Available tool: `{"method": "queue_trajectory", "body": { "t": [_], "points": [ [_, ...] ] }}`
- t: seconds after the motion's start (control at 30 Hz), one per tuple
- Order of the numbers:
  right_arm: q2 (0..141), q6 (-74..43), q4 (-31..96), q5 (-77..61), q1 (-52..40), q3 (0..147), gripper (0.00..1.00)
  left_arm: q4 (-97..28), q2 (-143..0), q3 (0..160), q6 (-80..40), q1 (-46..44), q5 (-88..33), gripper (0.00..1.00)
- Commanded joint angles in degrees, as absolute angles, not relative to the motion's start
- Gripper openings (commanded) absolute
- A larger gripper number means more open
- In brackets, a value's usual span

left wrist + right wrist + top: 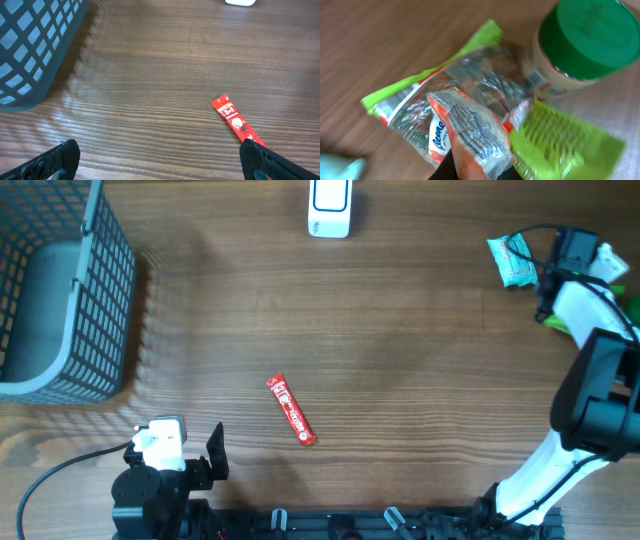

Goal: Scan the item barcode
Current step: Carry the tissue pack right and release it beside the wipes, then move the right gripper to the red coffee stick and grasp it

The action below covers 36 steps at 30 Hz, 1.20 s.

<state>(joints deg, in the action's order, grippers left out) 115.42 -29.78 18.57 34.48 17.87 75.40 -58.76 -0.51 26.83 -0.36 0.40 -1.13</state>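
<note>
Wood-grain table: white scanner at far edge, grey basket

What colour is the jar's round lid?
Green; the round plastic lid shows best in right wrist view.

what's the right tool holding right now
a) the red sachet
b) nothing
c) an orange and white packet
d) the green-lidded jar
c: in the right wrist view the right tool is shut on the orange and white packet. The green-lidded jar stands off to the side, and the red sachet lies alone mid-table.
</note>
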Motion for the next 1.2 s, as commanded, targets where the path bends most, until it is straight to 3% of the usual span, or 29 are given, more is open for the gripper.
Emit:
{"method": "queue_trajectory", "body": {
  "t": [0.0, 0.1, 0.3, 0.33, 0.37, 0.4, 0.43, 0.73, 1.0, 1.17],
  "points": [
    [116.07, -29.93, 19.29, 35.0, 23.81, 74.5, 0.04, -58.57, -0.27, 26.46, -0.91, 0.1, -0.56, 1.0],
    [116.05, -28.58, 18.83, 31.35, 26.06, 74.5, 0.04, -58.59, -0.27, 26.46, -0.91, 0.1, -0.56, 1.0],
    [116.03, -25.54, 14.61, 22.46, 25.52, 74.61, 0.14, -58.57, -0.27, 26.46, -0.91, 0.1, -0.56, 1.0],
    [116.03, -24.73, 14.13, 22.37, 24.99, 74.67, 0.24, -58.57, -0.27, 26.46, -0.91, 0.1, -0.56, 1.0],
    [115.98, -23.79, 13.96, 22.31, 24.36, 74.87, 0.4, -58.57, -0.27, 26.46, -0.91, 0.1, -0.56, 1.0],
    [115.83, -23.33, 14.0, 22.11, 23.73, 75.18, 0.83, -58.57, -0.27, 26.46, -0.91, 0.1, -0.56, 1.0],
    [115.52, -22.48, 14.11, 21.32, 23.07, 75.48, 1.0, -58.57, -0.27, 26.46, -0.91, 0.1, -0.56, 1.0],
    [102.32, -22.7, 17.32, 11.33, 17.06, 76.29, 1.0, -58.57, -0.27, 26.46, -0.91, 0.1, -0.56, 1.0],
    [91.31, -22.96, 29.85, -25.5, 2.7, 76.27, 1.0, -58.57, -0.27, 26.46, -0.91, 0.1, -0.56, 1.0],
    [95.09, -22.44, 41.54, -29.87, -11.77, 76.16, 0.97, -58.57, -0.27, 26.46, -0.91, 0.1, -0.56, 1.0]
  ]
}}
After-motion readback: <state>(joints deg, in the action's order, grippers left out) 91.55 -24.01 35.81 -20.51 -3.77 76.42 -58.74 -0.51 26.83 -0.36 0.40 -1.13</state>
